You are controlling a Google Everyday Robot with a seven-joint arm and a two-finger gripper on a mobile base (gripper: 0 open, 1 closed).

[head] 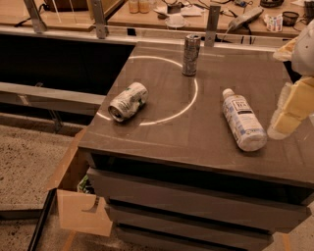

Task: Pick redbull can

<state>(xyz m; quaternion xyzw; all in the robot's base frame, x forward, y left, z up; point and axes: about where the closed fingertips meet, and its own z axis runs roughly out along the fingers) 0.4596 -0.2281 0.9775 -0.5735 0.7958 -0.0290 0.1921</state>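
The redbull can (pixel 191 55) is slim, tall and dark silvery-grey. It stands upright at the far middle of the grey table top (pixel 196 132), on the white circle line. My gripper (pixel 283 128) hangs at the right edge of the view, above the table's right side. It is well to the right of the can and nearer to me, just right of the lying bottle. It holds nothing that I can see.
A fatter silver-white can with green markings (pixel 128 101) lies on its side at the left. A clear plastic bottle with a white label (pixel 242 120) lies on the right. Drawers are below the top, an open cardboard box (pixel 81 203) stands at the lower left, and a cluttered wooden bench (pixel 147 14) is behind.
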